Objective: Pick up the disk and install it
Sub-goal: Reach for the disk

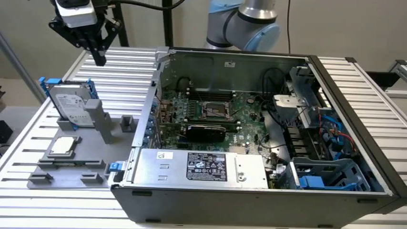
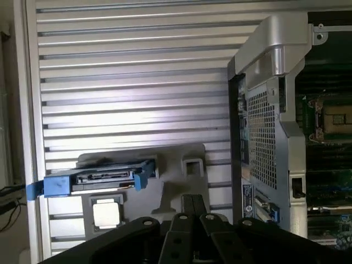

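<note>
— Where's your silver-grey metal hard drive in its blue plastic carrier [image 1: 70, 102]?
— Propped on the grey fixture [image 1: 89, 143]. Your black gripper [image 1: 100, 59] hangs apart, fingers together, empty.
— Handling?
— Likely dense, rigid, shock-sensitive; grip the carrier's sides.

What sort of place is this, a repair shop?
Probably a robotics lab bench: a pale blue robot arm, an opened grey metal computer case on a ribbed aluminium table, a blue-framed silver hard drive.

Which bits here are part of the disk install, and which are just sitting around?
Job: disk, standing in the grey fixture; gripper, holding nothing; open computer case.
Lying about: square chip on the fixture; power supply box.
</note>
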{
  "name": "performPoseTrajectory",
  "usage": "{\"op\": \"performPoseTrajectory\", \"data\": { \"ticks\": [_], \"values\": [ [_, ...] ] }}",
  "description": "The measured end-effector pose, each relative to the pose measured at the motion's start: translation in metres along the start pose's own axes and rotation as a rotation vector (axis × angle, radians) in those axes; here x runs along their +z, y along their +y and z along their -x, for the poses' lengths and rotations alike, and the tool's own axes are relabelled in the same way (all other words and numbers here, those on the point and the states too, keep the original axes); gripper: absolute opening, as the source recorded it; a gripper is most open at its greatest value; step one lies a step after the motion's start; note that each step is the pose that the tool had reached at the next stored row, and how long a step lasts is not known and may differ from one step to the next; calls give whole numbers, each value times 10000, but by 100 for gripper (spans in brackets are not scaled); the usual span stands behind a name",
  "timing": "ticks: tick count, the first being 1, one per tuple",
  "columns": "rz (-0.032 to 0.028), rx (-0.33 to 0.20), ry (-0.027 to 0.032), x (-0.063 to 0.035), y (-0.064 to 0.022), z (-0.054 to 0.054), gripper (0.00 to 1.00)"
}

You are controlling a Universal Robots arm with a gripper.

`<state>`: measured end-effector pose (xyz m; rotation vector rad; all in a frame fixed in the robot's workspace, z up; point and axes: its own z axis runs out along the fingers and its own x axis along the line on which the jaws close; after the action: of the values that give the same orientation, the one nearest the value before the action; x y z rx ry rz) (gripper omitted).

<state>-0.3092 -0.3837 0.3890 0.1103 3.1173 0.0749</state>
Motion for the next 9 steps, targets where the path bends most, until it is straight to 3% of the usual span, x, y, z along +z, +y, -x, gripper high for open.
{"op": "performPoseTrajectory", "data": {
  "ticks": [9],
  "values": [
    [-3, 2, 42, 14, -4, -411, 0]
  ]
}}
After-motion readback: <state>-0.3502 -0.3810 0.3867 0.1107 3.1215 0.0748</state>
